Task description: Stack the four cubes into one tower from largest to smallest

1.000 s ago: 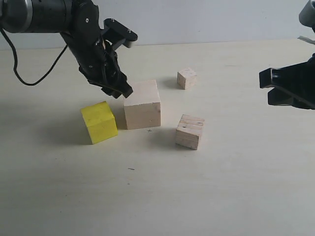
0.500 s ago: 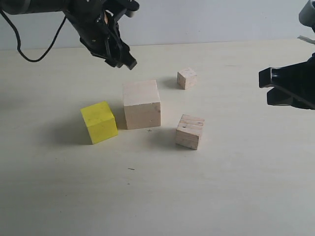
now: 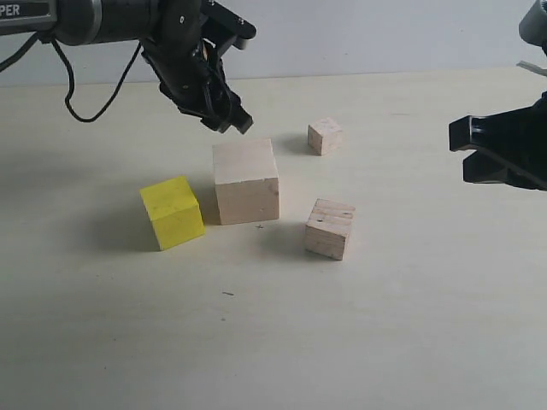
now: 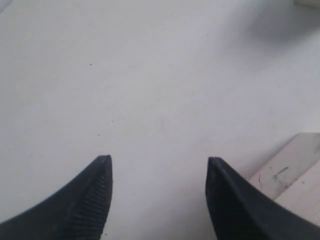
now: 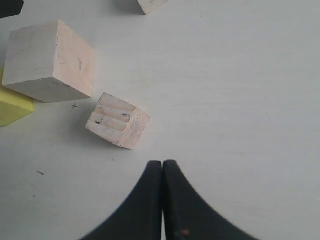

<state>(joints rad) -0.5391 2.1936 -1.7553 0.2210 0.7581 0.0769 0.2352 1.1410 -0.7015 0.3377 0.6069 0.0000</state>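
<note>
None of the four cubes is stacked; each sits on its own on the table (image 3: 385, 325), in the middle stretch and somewhat toward the far edge. The big pale cube (image 3: 246, 181) stands square and upright. The yellow cube (image 3: 173, 212) is just beside it on the side facing the left edge, turned slightly. The grooved cube (image 3: 329, 228) lies apart from the big one, toward the right and near edges, with its ridged face showing in my right wrist view (image 5: 118, 121). The small cube (image 3: 325, 136) rests nearer the far edge, apart from the rest.

My left gripper (image 3: 231, 124) hovers above the table just past the big cube's far side, on the left-edge side of its top. Its fingers (image 4: 90, 200) are spread with only bare table between them, and a corner of the big cube (image 4: 295, 170) shows beside one finger. My right gripper (image 5: 163, 162) hangs by the right edge (image 3: 466, 141), well apart from the cubes, its fingers pressed together on nothing.
</note>
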